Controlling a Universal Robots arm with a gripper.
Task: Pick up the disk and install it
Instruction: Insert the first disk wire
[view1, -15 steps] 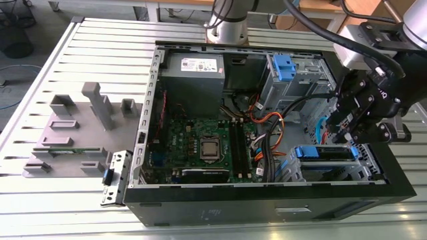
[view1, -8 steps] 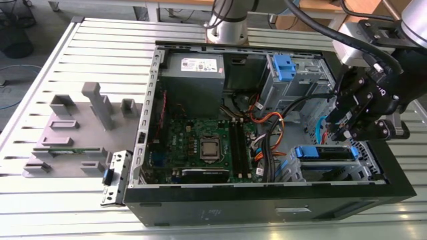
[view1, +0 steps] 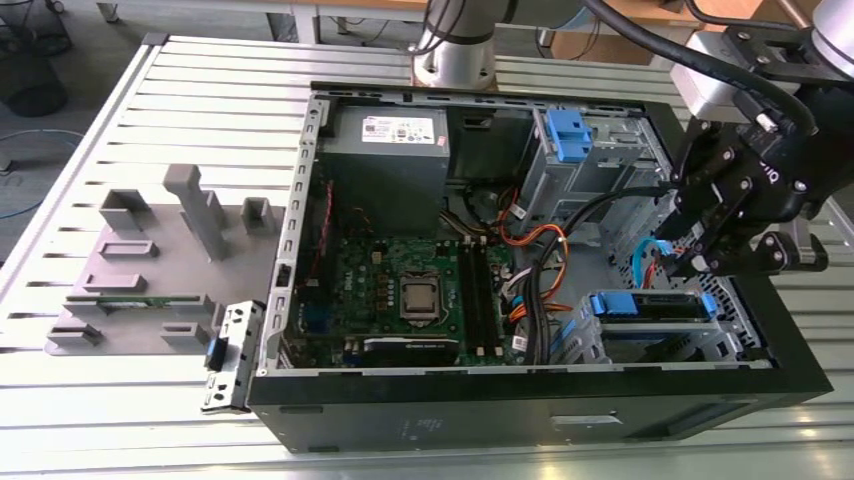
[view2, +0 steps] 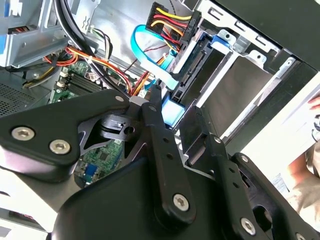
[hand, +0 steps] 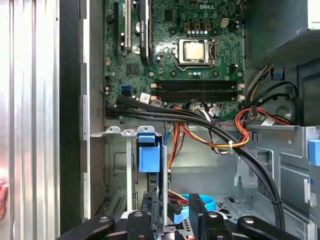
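inside the case's drive bay | disk (hand: 150, 155) between jaws | jaws clamped on disk

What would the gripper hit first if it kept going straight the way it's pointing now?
Probably the silver disk with blue plastic side rails, standing on edge in the drive bay of the open black computer case. The gripper points right along it, though depth is unclear.

Disk (view1: 650, 307) in case (view1: 534, 400), under hand (view1: 705, 262)
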